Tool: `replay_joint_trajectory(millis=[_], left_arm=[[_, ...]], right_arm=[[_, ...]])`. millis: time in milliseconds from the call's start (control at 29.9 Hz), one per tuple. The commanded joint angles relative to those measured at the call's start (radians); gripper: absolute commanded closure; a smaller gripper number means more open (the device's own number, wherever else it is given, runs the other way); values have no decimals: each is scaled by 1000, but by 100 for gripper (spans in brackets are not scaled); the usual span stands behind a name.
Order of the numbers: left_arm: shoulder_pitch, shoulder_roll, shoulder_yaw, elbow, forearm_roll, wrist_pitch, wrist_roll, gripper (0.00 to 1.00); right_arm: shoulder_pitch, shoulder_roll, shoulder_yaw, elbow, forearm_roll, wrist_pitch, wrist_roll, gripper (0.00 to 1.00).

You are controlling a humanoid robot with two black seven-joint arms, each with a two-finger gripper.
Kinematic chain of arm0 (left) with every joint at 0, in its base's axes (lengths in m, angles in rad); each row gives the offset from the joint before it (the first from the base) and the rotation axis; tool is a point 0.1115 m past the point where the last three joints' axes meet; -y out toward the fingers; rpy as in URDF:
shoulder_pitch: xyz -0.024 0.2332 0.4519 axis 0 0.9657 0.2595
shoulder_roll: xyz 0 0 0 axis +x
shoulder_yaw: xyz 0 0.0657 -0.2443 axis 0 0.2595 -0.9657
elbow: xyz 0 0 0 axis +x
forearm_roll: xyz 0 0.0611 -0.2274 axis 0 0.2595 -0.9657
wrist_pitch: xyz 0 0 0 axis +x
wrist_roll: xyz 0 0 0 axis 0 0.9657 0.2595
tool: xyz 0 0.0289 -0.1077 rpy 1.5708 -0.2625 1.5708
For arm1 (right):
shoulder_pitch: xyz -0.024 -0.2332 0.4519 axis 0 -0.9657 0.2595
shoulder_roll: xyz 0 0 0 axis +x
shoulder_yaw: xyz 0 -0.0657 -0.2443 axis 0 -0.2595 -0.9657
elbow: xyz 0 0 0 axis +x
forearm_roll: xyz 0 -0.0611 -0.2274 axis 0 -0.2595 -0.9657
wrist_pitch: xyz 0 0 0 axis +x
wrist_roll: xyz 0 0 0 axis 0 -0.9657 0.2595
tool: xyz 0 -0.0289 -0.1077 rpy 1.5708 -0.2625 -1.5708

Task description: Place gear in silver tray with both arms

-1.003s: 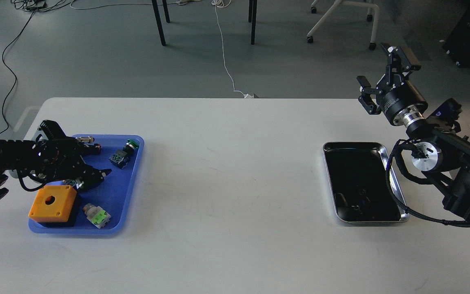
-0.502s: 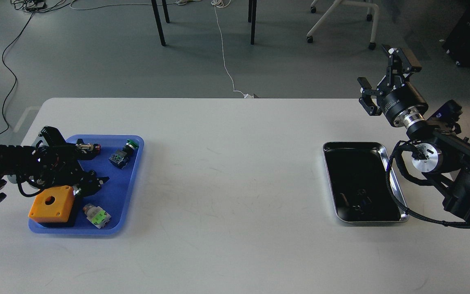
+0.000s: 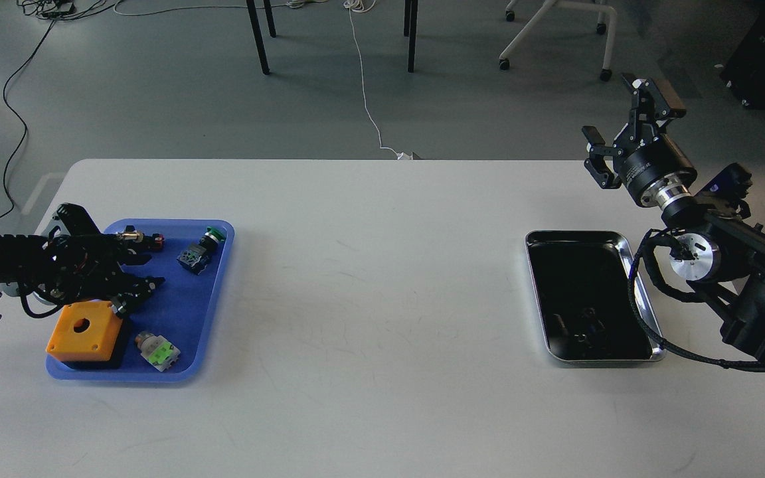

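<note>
The silver tray (image 3: 575, 234) lies at the right of the white table, with only dark reflections on its floor. My left gripper (image 3: 147, 265) reaches in low over the blue tray (image 3: 218, 292), its fingers spread apart, with nothing visibly held between them. It sits just above the orange box (image 3: 85, 330). I cannot make out a gear among the small parts; a small metal piece (image 3: 119, 307) shows beside the box. My right gripper (image 3: 627, 114) is raised above the table's far right edge, behind the silver tray, open and empty.
The blue tray also holds a brass and red part (image 3: 138, 238), a green-capped push button (image 3: 202, 249) and a grey and green connector (image 3: 157, 350). Chair and table legs and cables stand on the floor beyond the table.
My left gripper has drawn back to the left over the blue tray. The right arm has barely moved.
</note>
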Motion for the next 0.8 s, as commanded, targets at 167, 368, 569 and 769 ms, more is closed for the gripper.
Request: replay_joint_trajectory(millis=[167, 368, 569, 769], left_arm=[[3, -2, 20, 9, 0, 0, 0, 54], [3, -5, 20, 9, 0, 0, 0, 54], [5, -19, 22, 10, 0, 0, 0, 57], [6, -21, 22, 12, 0, -3, 0, 62]], right_arm=[[-4, 0, 0, 0, 0, 0, 0, 2], [-6, 0, 0, 0, 0, 0, 0, 2], [-7, 0, 1, 0, 0, -5, 0, 2], [-7, 0, 1, 0, 0, -5, 0, 2]])
